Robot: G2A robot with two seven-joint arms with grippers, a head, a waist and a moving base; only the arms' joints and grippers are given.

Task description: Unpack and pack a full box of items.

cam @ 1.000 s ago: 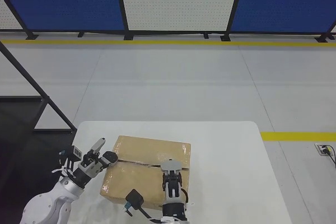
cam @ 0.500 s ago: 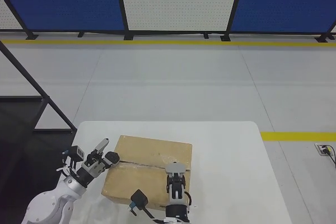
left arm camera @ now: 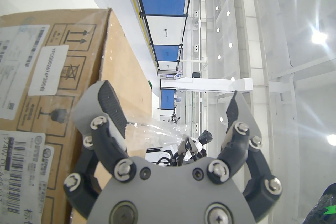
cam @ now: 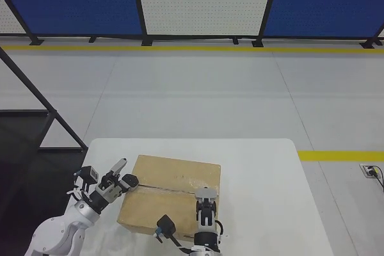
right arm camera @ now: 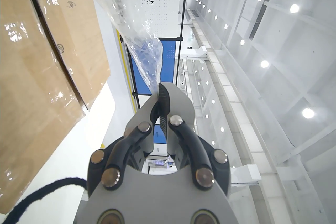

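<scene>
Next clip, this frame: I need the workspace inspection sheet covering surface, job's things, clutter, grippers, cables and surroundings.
Surface: white table, carrying one box.
Job's things: cardboard box, flaps closed; clear tape lifted off it in a crumpled strip.
Clutter: nothing seen.
Grippers: right gripper shut on the tape's end, over the box's near right part; left gripper open at the box's left side by the seam, contact cannot be told.
Cables: black cable by the right wrist; plug and cord on the floor.
Surroundings: blue and white partition panels, yellow floor line, black frame at the left.
</scene>
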